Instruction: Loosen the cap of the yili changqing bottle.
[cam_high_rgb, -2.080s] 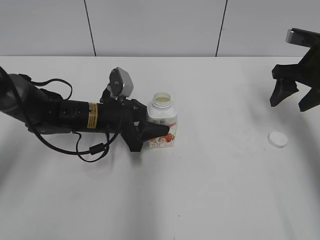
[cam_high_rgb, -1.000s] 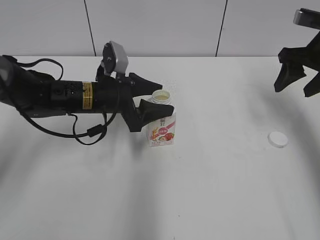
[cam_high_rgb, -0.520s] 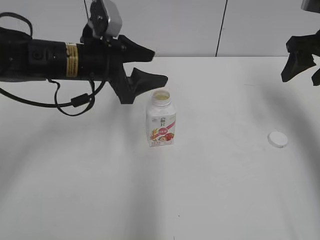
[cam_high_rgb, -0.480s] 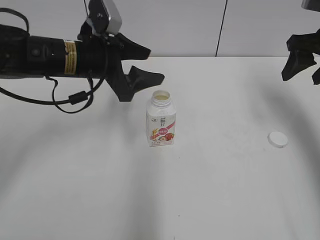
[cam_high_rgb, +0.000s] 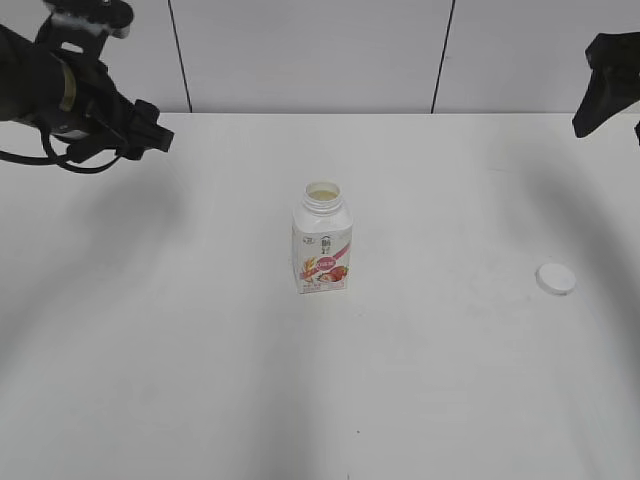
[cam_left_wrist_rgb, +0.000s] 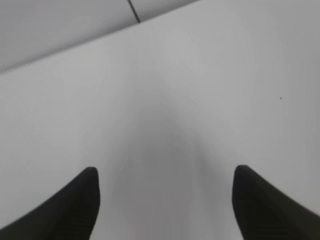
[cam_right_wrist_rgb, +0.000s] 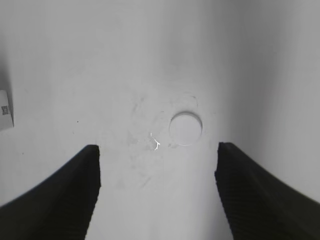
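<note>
— At mid-bench stands the yili changqing bottle (cam_high_rgb: 323, 240), neck open; the cap (cam_high_rgb: 556, 278) lies near the right edge.

— Left gripper (cam_left_wrist_rgb: 165, 200) and right gripper (cam_right_wrist_rgb: 157, 180) gape empty; best stay clear.

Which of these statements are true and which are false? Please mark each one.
1. The cap lies on the table, apart from the yili changqing bottle. True.
2. The bottle lies on its side. False: it stands upright with its neck open.
3. The left gripper holds the bottle. False: it is open and empty, far from the bottle.
4. The right gripper is open, with the cap below, between its fingers in the wrist view. True.
5. The cap is screwed on the neck. False: it is off.
</note>
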